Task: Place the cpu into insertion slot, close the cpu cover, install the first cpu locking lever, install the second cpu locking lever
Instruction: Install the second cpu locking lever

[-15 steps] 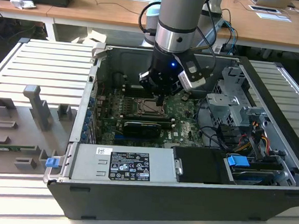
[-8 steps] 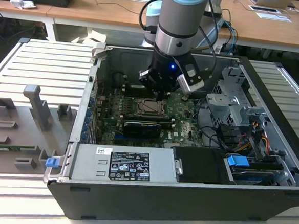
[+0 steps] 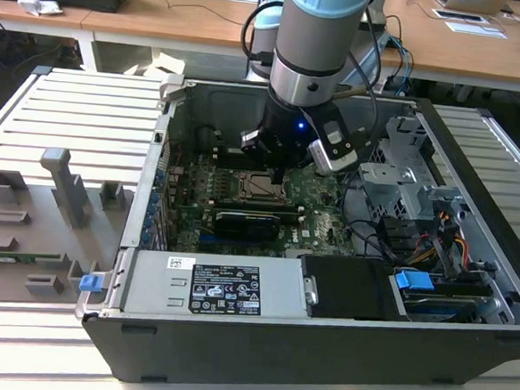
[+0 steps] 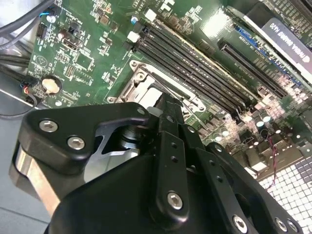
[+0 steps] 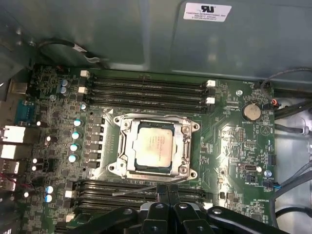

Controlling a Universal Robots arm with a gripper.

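Observation:
In the first wrist view the cpu [image 5: 153,146], a pale silvery square chip, sits in the insertion slot [image 5: 113,168] on the green board. The cpu cover [image 5: 127,146] lies flat around it as a metal frame. A thin metal locking lever [image 5: 141,188] sticks out along one socket edge, slightly askew. My gripper [image 5: 168,189] hovers just beside that edge with its black fingers together and nothing between them. In the second wrist view my gripper [image 4: 165,101] partly hides the insertion slot [image 4: 139,83]. The exterior view shows my gripper [image 3: 279,175] low over the insertion slot [image 3: 262,189] inside the open case.
Long black memory slots [image 5: 146,87] run along both sides of the socket. A black graphics card [image 3: 245,222], a power supply [image 3: 222,286], a drive cage [image 3: 404,183] and cables [image 3: 453,244] crowd the case. A grey fixture tray [image 3: 35,224] lies at the exterior view's left.

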